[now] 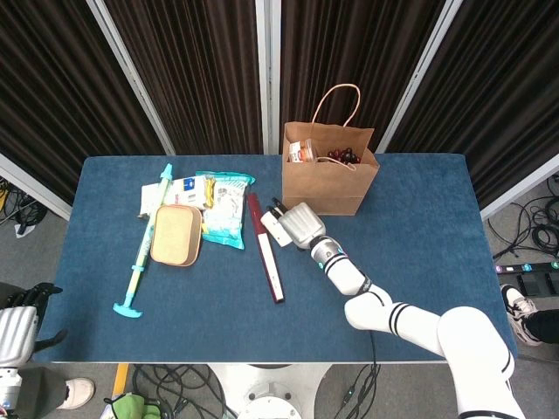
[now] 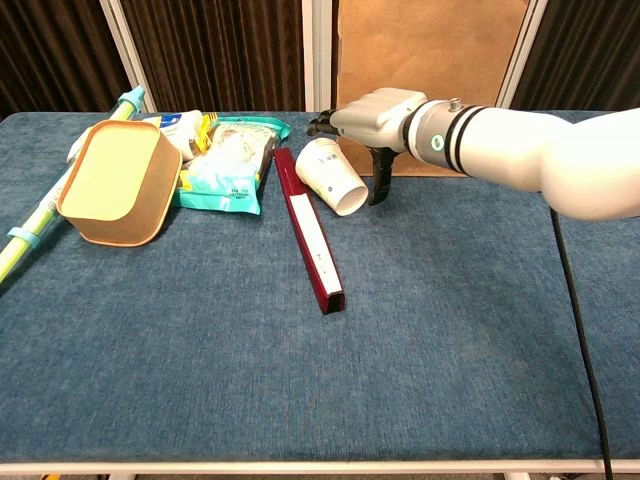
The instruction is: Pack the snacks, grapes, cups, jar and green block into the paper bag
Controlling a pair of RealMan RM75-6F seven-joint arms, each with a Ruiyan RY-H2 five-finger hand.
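right hand (image 2: 372,122): fingers spread over white cup (image 2: 333,176), centre frame, not yet holding
step: wrap around cup wall, lift to paper bag (image 1: 329,182) above

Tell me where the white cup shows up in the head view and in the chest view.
Head view: the white cup lies on its side near the middle, left of the right hand, below the paper bag.
Chest view: the cup is upper middle, base toward the camera, just left of the hand.
Shared landmark: the dark red box lies just left of the cup in both.
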